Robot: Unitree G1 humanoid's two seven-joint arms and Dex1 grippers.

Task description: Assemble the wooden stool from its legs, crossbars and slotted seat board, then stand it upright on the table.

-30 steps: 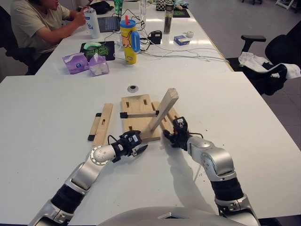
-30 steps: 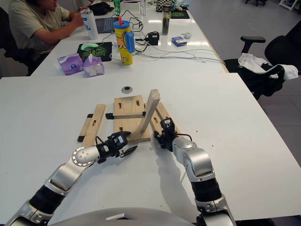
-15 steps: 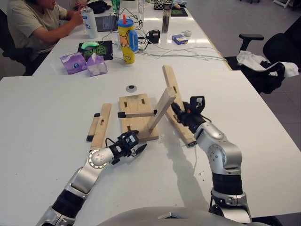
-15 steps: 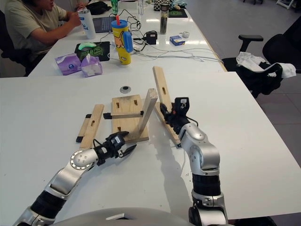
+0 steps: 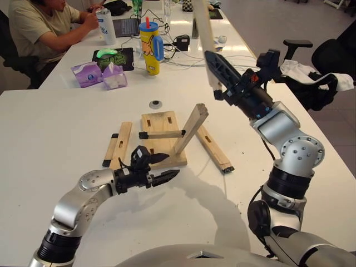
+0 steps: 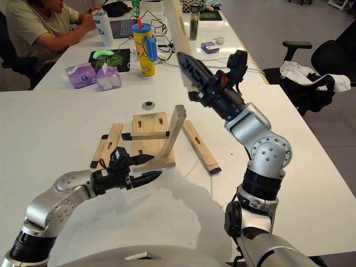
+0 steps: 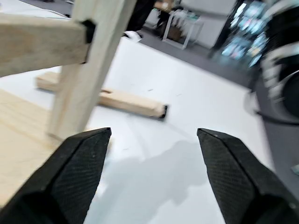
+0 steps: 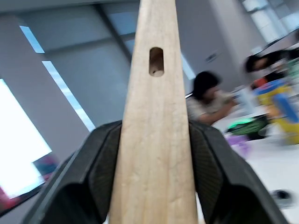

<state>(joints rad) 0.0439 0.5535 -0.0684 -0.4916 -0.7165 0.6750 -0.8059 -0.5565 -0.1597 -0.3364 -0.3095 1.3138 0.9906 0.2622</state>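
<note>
Wooden stool is part-built, lying near the middle of the white desk [image 5: 55,122].

- Pale slotted seat board [image 5: 158,149] lies flat with its slots facing up, probably so the legs can be pressed in from above.
- Standing leg [image 5: 191,128], a pale wooden bar, has its foot in a slot by the board's right edge. It leans toward the desk's right edge, so I judge the joint is not yet seated square.
- Held leg [image 5: 201,28], same wood with a mortise hole, is high over the far half of the desk. Its long end points up and away, likely kept clear of the other parts so it can be lined up with a free slot.
- Spare leg [image 5: 214,147] lies flat just beside the board's right edge.
- Left-hand leg [image 5: 121,143] lies flat just off the board's left edge.
- Thin crossbar with black ends [image 5: 162,134] runs level from the standing leg across the board.
- Short bar with black ends [image 5: 111,151] lies against the left-hand leg.
- Right gripper [image 8: 155,135] is clamped on the held leg, one finger on each side face.
- Left gripper [image 5: 169,165] has its fingers apart and holds nothing. It is low at the board's near edge, close to the standing leg's foot, where it could steady the board.
</note>
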